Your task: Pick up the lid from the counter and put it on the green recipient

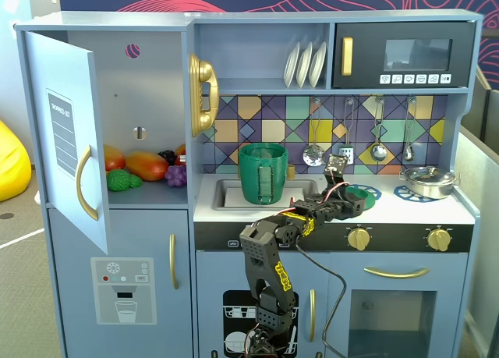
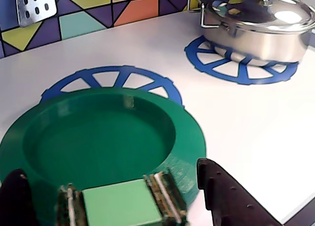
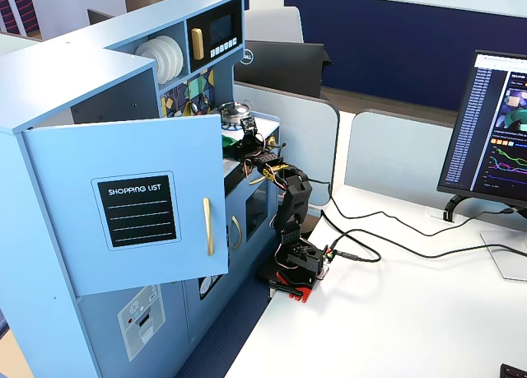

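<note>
The lid (image 2: pixel 103 142) lies hollow side up on the white counter (image 2: pixel 236 122), covering most of the nearer blue burner ring (image 2: pixel 113 77). The gripper (image 2: pixel 128 199) reaches over the lid's near edge with its jaws spread apart, one on each side, holding nothing. In a fixed view the green recipient (image 1: pixel 263 173) stands in the sink recess to the left, well apart from the lid, and a steel pan (image 2: pixel 258 21) sits on the far ring.

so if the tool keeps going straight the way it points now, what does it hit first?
Most likely the round flat green plastic lid, lying directly ahead of the tool on a blue burner ring. Depth is unclear; it may already be touching.
</note>
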